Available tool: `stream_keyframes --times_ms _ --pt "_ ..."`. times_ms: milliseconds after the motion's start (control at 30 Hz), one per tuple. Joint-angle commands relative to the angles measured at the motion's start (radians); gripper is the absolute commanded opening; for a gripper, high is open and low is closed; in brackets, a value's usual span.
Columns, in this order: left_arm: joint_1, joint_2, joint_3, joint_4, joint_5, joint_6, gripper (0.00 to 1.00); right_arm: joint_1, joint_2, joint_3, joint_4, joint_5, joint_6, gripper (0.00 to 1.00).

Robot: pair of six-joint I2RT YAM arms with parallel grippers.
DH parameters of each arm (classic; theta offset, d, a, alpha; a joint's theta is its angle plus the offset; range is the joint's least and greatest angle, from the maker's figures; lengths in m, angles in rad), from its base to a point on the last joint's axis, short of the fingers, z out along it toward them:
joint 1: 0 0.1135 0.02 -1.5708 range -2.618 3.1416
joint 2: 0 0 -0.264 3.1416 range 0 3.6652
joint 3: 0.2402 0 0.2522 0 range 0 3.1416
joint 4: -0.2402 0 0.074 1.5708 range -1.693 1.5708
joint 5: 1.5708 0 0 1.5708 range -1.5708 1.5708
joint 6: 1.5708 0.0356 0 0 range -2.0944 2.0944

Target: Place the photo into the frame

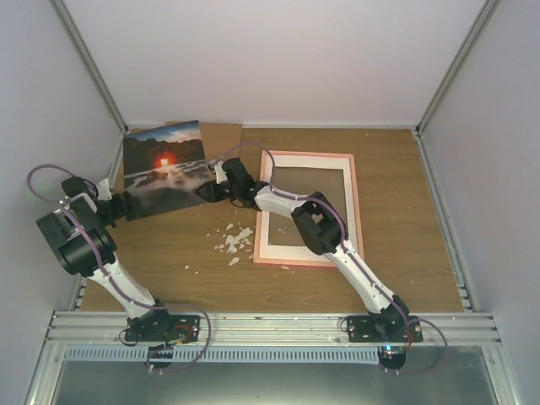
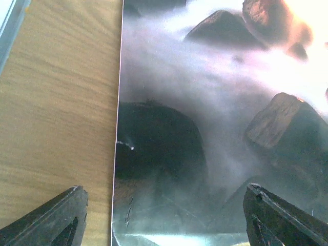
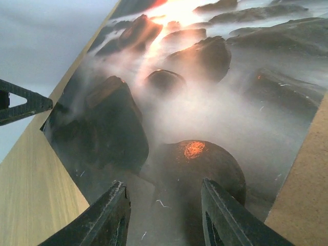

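The photo (image 1: 164, 169), a dark misty landscape with a red-orange sun, lies at the table's back left. My left gripper (image 1: 126, 205) is at its near left edge, open wide. In the left wrist view the photo (image 2: 205, 102) and its edge lie between the spread fingers of that gripper (image 2: 164, 215). My right gripper (image 1: 202, 192) is at the photo's right edge. In the right wrist view that gripper (image 3: 164, 205) is open low over the photo (image 3: 205, 102), with a gap between the fingers. The pink frame (image 1: 356, 211) lies flat to the right, under the right arm.
A white mat border (image 1: 267, 228) sits inside the frame. A brown backing board (image 1: 221, 135) pokes out behind the photo. White crumbs (image 1: 234, 240) are scattered between photo and frame. Grey walls enclose the wooden table (image 1: 405, 270) at the back and on both sides.
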Motion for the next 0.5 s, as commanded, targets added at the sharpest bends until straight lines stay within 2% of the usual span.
stream_keyframes --times_ms 0,200,467 --pt "0.001 0.08 -0.004 -0.013 0.011 -0.018 0.83 0.008 0.049 0.003 -0.047 0.054 0.023 0.39" --pt "-0.005 0.117 -0.014 -0.009 0.097 -0.01 0.81 0.009 0.061 -0.022 -0.116 0.04 0.043 0.32" --pt "-0.046 0.137 -0.028 0.0 0.235 -0.004 0.79 0.008 0.071 -0.034 -0.142 0.01 0.037 0.29"
